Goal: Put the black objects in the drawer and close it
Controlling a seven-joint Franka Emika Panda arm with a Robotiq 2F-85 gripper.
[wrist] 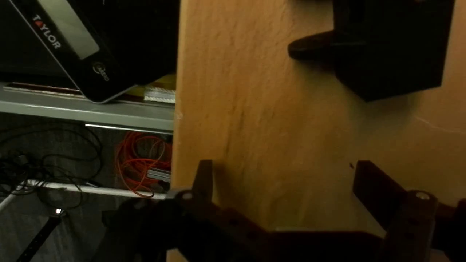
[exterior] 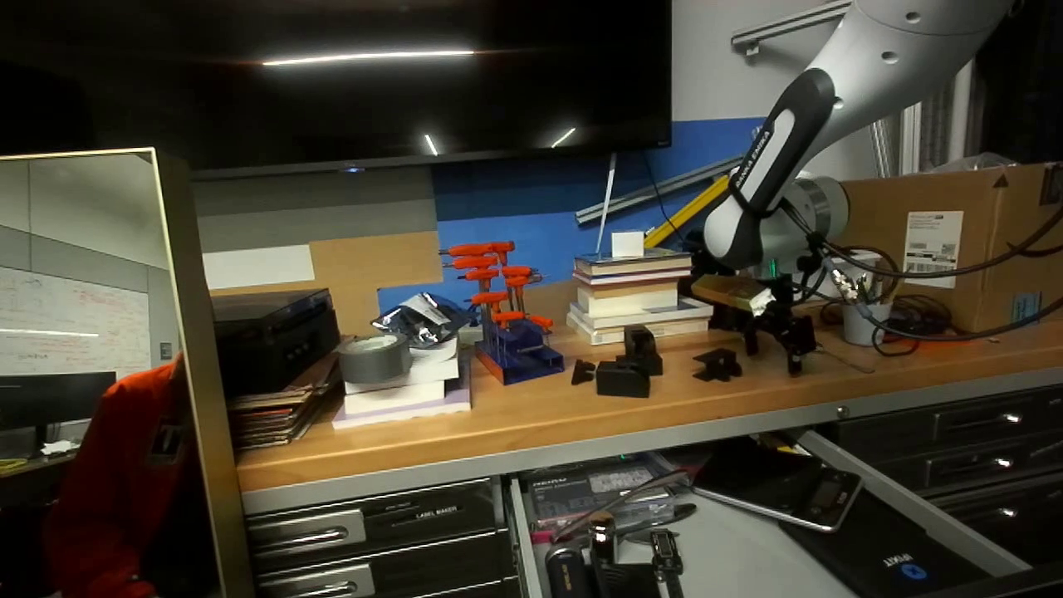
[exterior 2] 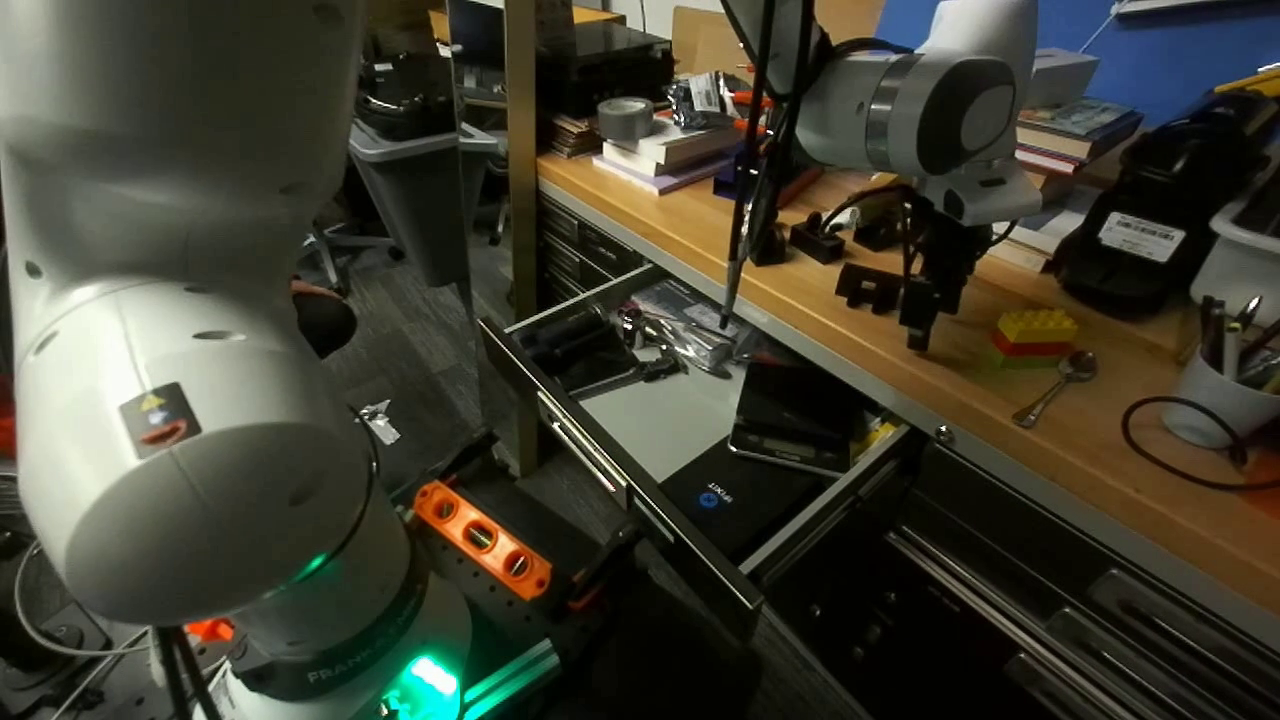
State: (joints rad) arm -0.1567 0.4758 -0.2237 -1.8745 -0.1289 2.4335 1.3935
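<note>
Smooth white shells of the robot arm (exterior 2: pixel 190 300) bulge closest, rounded and faintly glossy. Its far end hangs over one workbench (exterior: pixel 515 415) with a grained wooden top and a grey metal edge. Beneath that edge one wide drawer (exterior 2: pixel 655 420) stands pulled out — a shallow tray of flat grey metal behind a dark front with a silver handle strip. Squared paper edges mark two book stacks (exterior: pixel 631 299), one tall, one low. Over the wood, the black gripper (wrist: pixel 283 168) has its two angular fingers (wrist: pixel 204 178) released and spread wide, plain grain showing between them. Inside the drawer lies one flat scale (wrist: pixel 113 47), slick and black. Four matte black objects (exterior: pixel 623 380), irregular and blocky, the smallest a wedge, rest on the wood outside the drawer; in the wrist view one sits apart from the fingers. Last, in an exterior view — one studded plastic toy-brick block (exterior 2: pixel 1035 340) in yellow, red and green, and one shiny metal spoon (exterior 2: pixel 1062 382).
</note>
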